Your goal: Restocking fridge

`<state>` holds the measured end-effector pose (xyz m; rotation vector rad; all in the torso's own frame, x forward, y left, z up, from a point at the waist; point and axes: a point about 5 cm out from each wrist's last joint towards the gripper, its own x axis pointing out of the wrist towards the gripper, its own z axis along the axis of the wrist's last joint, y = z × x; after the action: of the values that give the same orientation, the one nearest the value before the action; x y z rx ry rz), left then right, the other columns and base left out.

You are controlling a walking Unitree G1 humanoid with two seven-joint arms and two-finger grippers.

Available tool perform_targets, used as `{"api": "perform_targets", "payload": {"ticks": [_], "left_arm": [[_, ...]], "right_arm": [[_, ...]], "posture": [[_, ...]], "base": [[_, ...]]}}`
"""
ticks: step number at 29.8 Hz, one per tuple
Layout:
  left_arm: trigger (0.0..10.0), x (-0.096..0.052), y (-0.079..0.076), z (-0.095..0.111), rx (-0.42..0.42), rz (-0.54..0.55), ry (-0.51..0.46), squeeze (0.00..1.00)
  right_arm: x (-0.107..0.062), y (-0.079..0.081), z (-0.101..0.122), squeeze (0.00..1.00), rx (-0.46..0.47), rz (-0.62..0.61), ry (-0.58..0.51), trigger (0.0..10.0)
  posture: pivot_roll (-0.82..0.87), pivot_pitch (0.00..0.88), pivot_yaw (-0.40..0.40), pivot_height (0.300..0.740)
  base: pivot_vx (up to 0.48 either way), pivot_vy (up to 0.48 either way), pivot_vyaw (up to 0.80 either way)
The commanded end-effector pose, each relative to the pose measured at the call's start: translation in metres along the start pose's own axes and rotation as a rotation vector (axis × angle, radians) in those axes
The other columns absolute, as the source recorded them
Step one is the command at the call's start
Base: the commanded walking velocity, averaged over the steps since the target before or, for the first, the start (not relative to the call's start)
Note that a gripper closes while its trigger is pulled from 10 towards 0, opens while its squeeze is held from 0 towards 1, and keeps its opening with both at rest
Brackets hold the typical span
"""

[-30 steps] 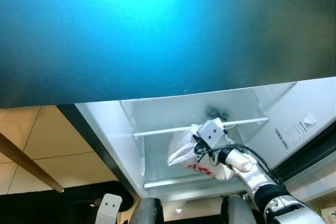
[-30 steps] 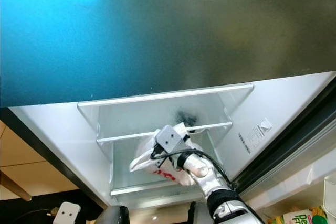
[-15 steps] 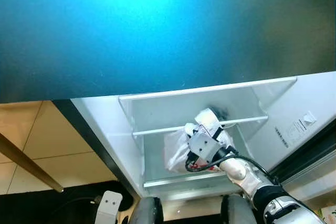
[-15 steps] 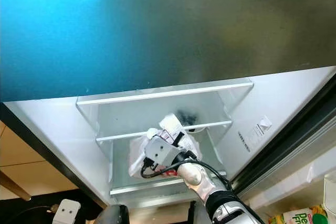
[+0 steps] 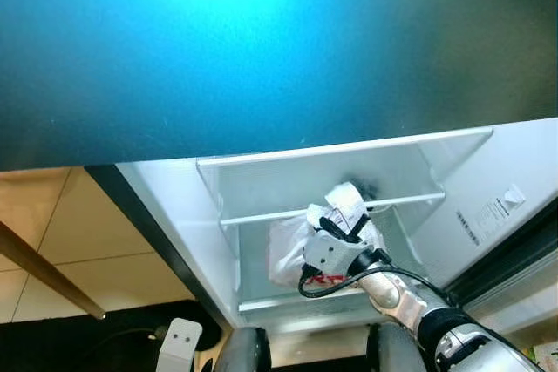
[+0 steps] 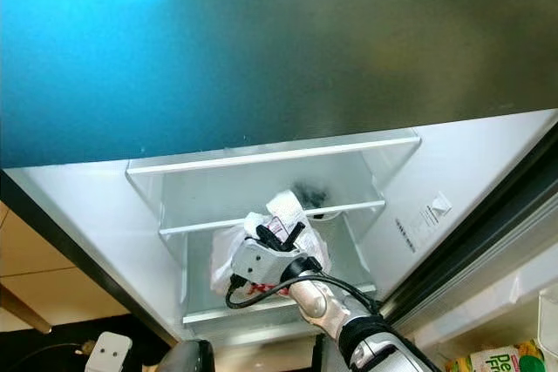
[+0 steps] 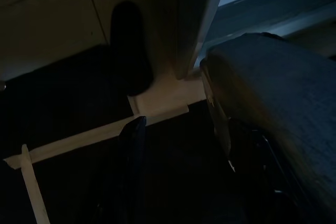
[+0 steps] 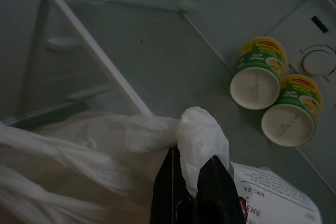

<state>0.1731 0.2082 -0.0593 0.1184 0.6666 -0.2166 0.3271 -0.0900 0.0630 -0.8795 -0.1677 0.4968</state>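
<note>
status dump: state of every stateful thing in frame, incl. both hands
fridge: open, interior visible.
white plastic bag: inside the fridge, knotted top pinched between black fingers.
right hand: shut on the bag's knot, reaching into the fridge.
two noodle cups: standing upright against the back wall, bases toward the camera.
left hand: low in the dark; fingers unreadable.

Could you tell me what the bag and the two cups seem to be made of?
Bag: thin white plastic film, judging by its crinkles and translucency, pinched by the right gripper. Cups: probably paper or foam, with matte pale bases and printed yellow-green sides.
</note>
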Motion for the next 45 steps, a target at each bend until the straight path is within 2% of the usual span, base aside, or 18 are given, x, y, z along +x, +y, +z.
{"api": "perform_targets", "payload": {"ticks": [1,6,12,22,27,28,29,30,31,36,37,38,45], "left_arm": [[10.0,-0.002,-0.015,-0.010,-0.014,-0.061,0.037,0.00],[10.0,-0.004,-0.015,-0.010,-0.014,-0.062,0.038,0.00],[10.0,-0.004,-0.015,-0.009,-0.017,-0.062,0.036,0.00],[10.0,-0.008,-0.015,-0.009,-0.017,-0.061,0.038,0.00],[10.0,-0.008,-0.015,-0.010,-0.019,-0.058,0.046,0.00],[10.0,-0.008,-0.015,-0.011,-0.021,-0.057,0.049,0.00],[10.0,-0.008,-0.016,-0.011,-0.022,-0.057,0.051,0.00],[10.0,-0.008,-0.016,-0.011,-0.022,-0.057,0.051,0.00],[10.0,-0.008,-0.016,-0.013,-0.024,-0.054,0.057,0.00],[10.0,-0.008,-0.014,-0.016,-0.027,-0.049,0.066,0.00],[10.0,-0.009,-0.014,-0.016,-0.028,-0.048,0.068,0.00],[10.0,-0.009,-0.013,-0.017,-0.028,-0.047,0.071,0.00],[10.0,-0.009,-0.012,-0.017,-0.028,-0.048,0.072,0.00]], "right_arm": [[-0.004,0.012,-0.002,0.14,0.002,0.043,0.013,10.0],[-0.006,0.017,-0.005,0.13,0.026,0.051,0.049,10.0],[-0.013,0.022,-0.018,0.16,-0.018,0.049,0.134,10.0],[-0.012,0.003,-0.029,0.15,-0.022,-0.099,0.233,10.0],[-0.009,0.000,-0.027,0.18,-0.019,-0.133,0.239,10.0],[-0.008,-0.001,-0.026,0.37,-0.020,-0.141,0.233,10.0],[-0.007,-0.001,-0.024,0.80,-0.019,-0.146,0.228,10.0],[-0.007,-0.001,-0.024,0.80,-0.019,-0.146,0.228,10.0],[-0.005,-0.001,-0.022,1.00,-0.014,-0.157,0.221,10.0],[-0.003,-0.002,-0.017,1.00,-0.022,-0.196,0.199,10.0],[-0.002,-0.002,-0.015,0.67,-0.027,-0.208,0.190,10.0],[-0.002,-0.004,-0.014,0.00,-0.028,-0.221,0.186,10.0],[-0.001,-0.007,-0.014,0.00,-0.025,-0.247,0.181,10.0]], "posture": [[0.02,0.259,-0.009,0.588],[0.03,0.266,-0.011,0.588],[0.03,0.278,-0.015,0.588],[0.04,0.293,-0.018,0.588],[0.05,0.304,-0.022,0.588],[0.05,0.305,-0.024,0.588],[0.05,0.305,-0.024,0.588],[0.05,0.305,-0.024,0.588],[0.05,0.306,-0.025,0.588],[0.05,0.304,-0.026,0.588],[0.05,0.304,-0.026,0.588],[0.05,0.302,-0.026,0.588],[0.05,0.299,-0.024,0.588]], "base": [[0.000,0.000,0.00],[0.000,0.000,0.00],[0.000,0.000,0.00],[0.000,0.000,0.00],[0.000,0.000,0.00],[0.000,0.000,0.00],[0.000,0.000,0.00],[0.000,0.000,0.00],[0.000,0.000,0.00],[0.000,0.000,0.00],[0.000,0.000,0.00],[0.000,0.000,0.00],[0.000,0.000,0.00]]}}
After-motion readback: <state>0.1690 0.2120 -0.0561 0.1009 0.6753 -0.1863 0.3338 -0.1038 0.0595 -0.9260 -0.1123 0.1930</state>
